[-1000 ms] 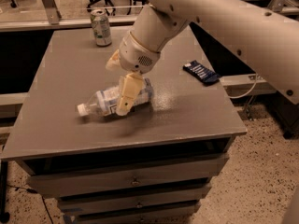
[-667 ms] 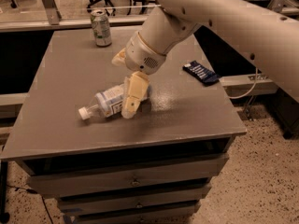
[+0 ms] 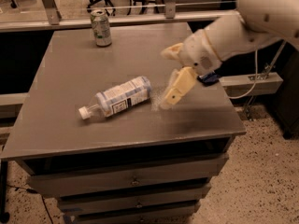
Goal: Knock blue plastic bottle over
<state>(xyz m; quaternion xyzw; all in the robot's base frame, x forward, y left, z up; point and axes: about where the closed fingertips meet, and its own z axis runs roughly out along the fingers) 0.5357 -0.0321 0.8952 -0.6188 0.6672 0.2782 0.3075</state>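
Camera view: blue plastic bottle already lies on its side mid-table, white cap pointing near-left. Knock looks done. Next move is probably just to lift the arm clear without nudging the bottle.

Gripper hangs just right of the bottle base, not touching, cream fingers spread and holding nothing.

Bottle is clear smooth plastic, round, with a paper label. Table is matte grey and flat. Metal can stands upright far-left. Dark wrapper is half hidden behind the gripper.
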